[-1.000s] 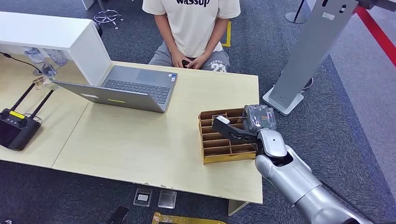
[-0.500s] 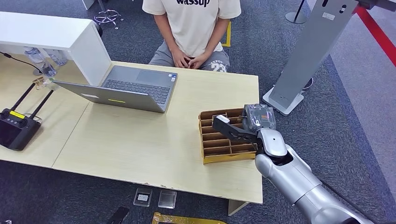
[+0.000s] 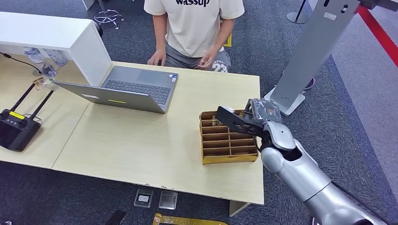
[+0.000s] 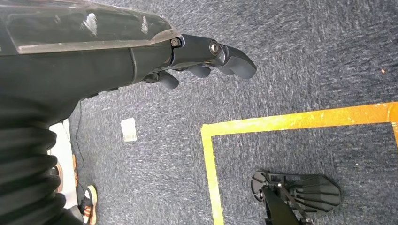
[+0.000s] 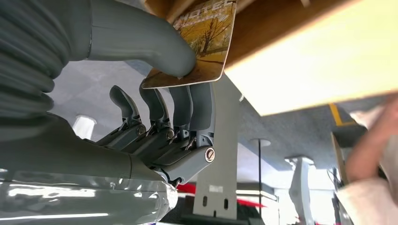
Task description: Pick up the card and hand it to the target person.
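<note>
The robot's right hand (image 3: 244,123) hovers over the far right corner of the wooden divided box (image 3: 228,138) on the table (image 3: 141,140). In the right wrist view its thumb presses a yellow picture card (image 5: 202,44) against the fingers (image 5: 187,105), so the card is pinched just above the box. The left hand (image 4: 206,56) hangs over the carpet, fingers slightly bent, holding nothing. The person (image 3: 193,28) sits at the far side, near the laptop (image 3: 126,89).

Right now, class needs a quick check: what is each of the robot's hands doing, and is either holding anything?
Left hand: fingers slightly bent, holding nothing, over the carpet.
Right hand: pinching the card between thumb and fingers, above the divided box.
</note>
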Motion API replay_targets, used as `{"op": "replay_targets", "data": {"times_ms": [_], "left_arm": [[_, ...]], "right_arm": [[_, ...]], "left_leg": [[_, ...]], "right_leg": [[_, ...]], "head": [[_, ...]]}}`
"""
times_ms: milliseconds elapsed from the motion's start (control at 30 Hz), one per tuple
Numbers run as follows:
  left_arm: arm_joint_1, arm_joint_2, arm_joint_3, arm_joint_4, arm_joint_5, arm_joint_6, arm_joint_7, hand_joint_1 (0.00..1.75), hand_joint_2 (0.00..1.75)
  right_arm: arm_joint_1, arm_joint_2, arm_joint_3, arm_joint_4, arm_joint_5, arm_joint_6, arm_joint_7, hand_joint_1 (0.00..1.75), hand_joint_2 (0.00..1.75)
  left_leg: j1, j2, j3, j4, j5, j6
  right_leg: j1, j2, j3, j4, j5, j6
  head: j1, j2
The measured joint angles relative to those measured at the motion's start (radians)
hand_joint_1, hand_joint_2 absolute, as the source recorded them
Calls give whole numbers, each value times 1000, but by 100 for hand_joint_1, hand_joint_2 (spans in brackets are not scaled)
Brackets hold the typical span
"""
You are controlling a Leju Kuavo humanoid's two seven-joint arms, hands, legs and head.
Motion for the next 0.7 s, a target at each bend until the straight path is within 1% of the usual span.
{"op": "replay_targets", "data": {"times_ms": [167, 300, 400, 567, 700], "left_arm": [[5, 2, 0, 0, 5, 5, -4, 0, 175], [3, 2, 0, 1, 4, 5, -4, 0, 175], [-2, 2, 0, 0, -3, 4, 1, 0, 175], [-16, 0, -2, 0, -11, 1, 10, 0, 175], [-29, -3, -8, 0, -19, -6, 15, 0, 175]], "right_arm": [[-6, -31, -30, -150, 31, -9, 20, 145, 175], [3, -37, -46, -231, 95, -62, -25, 145, 175], [23, -28, -46, -242, 125, -115, -88, 145, 175], [47, 0, -46, -213, 146, -236, -212, 145, 175], [56, 32, -47, -139, 127, -401, -388, 145, 175]], "left_leg": [[0, 0, 0, 0, 0, 0], [0, 0, 0, 0, 0, 0], [0, 0, 0, 0, 0, 0], [0, 0, 0, 0, 0, 0], [0, 0, -1, 0, 0, 0]], "right_leg": [[0, 0, 0, 0, 0, 0], [0, 0, 0, 0, 0, 0], [0, 0, 0, 0, 0, 0], [0, 0, 0, 0, 0, 0], [0, 0, 0, 0, 0, 0]], "head": [[0, 0], [0, 0], [0, 0], [0, 0], [0, 0]]}}
